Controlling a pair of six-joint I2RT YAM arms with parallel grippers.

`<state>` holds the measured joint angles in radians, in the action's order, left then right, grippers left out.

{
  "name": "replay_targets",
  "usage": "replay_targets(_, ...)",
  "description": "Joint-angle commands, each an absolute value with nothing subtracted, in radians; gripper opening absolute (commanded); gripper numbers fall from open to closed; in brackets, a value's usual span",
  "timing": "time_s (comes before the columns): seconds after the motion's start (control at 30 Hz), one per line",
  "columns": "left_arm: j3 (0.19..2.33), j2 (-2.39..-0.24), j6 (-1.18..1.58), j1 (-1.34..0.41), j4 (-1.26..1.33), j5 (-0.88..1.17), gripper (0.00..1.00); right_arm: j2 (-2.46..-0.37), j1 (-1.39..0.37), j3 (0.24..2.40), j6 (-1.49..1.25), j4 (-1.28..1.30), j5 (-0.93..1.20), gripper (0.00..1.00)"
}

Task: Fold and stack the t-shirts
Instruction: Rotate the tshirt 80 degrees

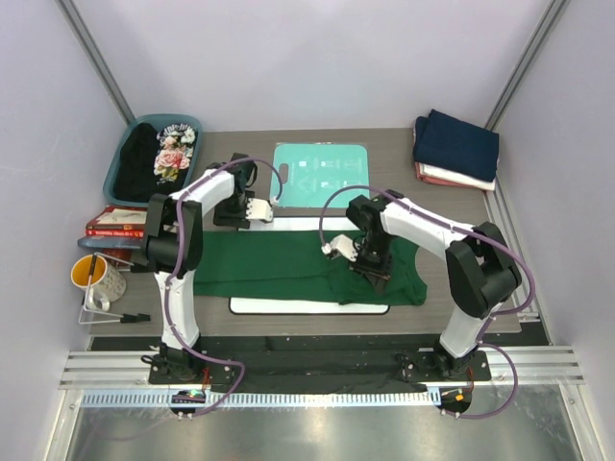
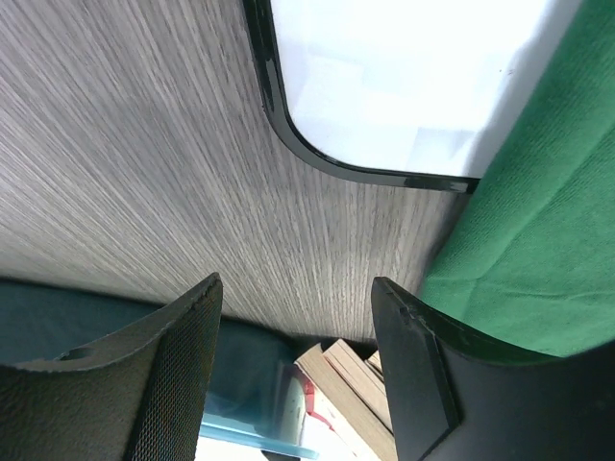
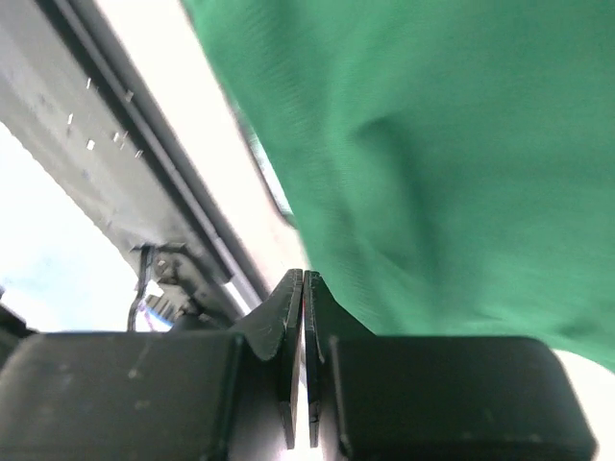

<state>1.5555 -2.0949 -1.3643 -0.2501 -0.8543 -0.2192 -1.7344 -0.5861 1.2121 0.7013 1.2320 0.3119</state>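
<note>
**Right gripper [image 3: 304,280] squeezed tight, left gripper [image 2: 296,288] partly open**

Our right one's tips sit at the plain dark green cloth t-shirt [image 1: 288,264]. We cannot tell if any cloth is caught. Our left one holds nothing, above the grey wooden desk [image 1: 240,144]. The shirt lies partly folded across the desk's middle, we think to be folded further.

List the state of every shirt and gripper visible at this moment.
Green t-shirt: partly folded, in a long strip, rumpled at one end.
Navy t-shirt: folded, on top of the corner stack.
Floral t-shirt: unfolded, lying in the bin.
Left gripper: open, empty, over the table.
Right gripper: shut at the green cloth; a pinch cannot be confirmed.
</note>
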Motion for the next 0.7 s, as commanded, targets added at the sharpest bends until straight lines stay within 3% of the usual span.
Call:
replay_targets(0.0, 1.583, -2.080, -1.365, -0.253, -0.871, -0.225, 0.64, -1.736, -0.537, 1.385, 0.687, 1.204, 0.284, 0.09)
replay_targets(0.17, 1.580, -2.068, -1.359, -0.253, -0.874, -0.229, 0.64, -1.787, -0.488, 1.515, 0.646, 1.125, 0.210, 0.09)
replay_targets(0.67, 1.585, -2.054, -1.351, -0.253, -0.879, -0.230, 0.64, -1.996, -0.397, 1.448, 0.646, 0.872, -0.190, 0.05)
